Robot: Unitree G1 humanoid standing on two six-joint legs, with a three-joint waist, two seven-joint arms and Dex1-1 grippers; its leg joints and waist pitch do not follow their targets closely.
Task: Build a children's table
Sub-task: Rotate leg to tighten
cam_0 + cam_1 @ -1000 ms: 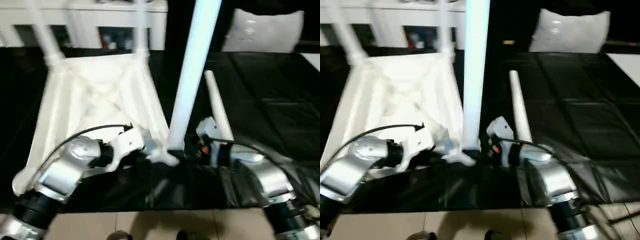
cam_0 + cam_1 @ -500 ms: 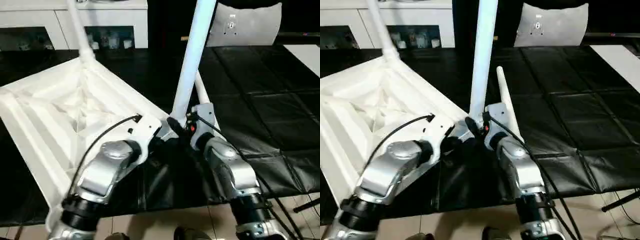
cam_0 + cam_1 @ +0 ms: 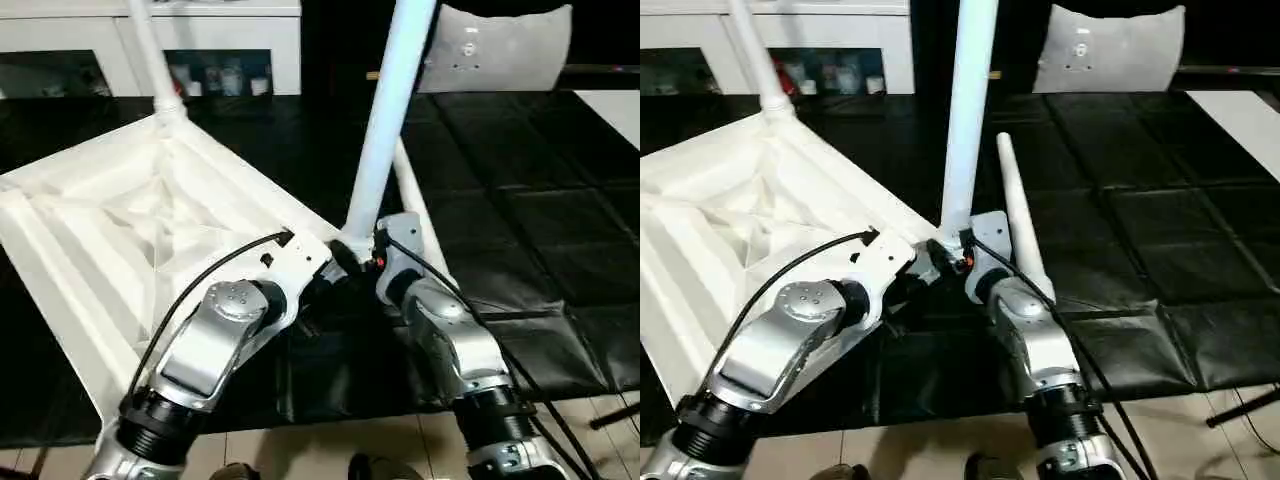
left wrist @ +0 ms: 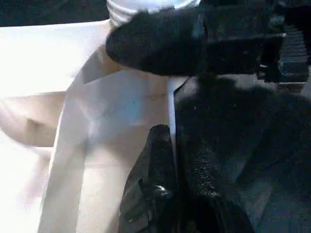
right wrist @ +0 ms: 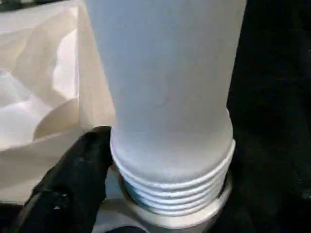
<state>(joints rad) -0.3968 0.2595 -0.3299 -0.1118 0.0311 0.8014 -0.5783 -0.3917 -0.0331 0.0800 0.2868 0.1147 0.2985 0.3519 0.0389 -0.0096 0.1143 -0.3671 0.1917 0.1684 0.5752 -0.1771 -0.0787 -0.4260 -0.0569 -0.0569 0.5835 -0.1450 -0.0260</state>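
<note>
Black mat point(image 3: 520, 200) – upright leg point(image 3: 385, 130), threads part-seated in the tabletop point(image 3: 120, 230) corner socket; right gripper point(image 5: 146, 160) brackets its base, partly open; left gripper point(image 4: 167, 194) narrow, holding the tabletop's rim.

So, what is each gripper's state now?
Left gripper: closed.
Right gripper: partly open; at the base of the upright white plastic tube leg.

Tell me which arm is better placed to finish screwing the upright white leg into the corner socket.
Right. The right end effector sits at the threaded base of the upright white tapered plastic leg, threads visible above the round corner socket. The left end effector is shut against the white ribbed tabletop.
</note>
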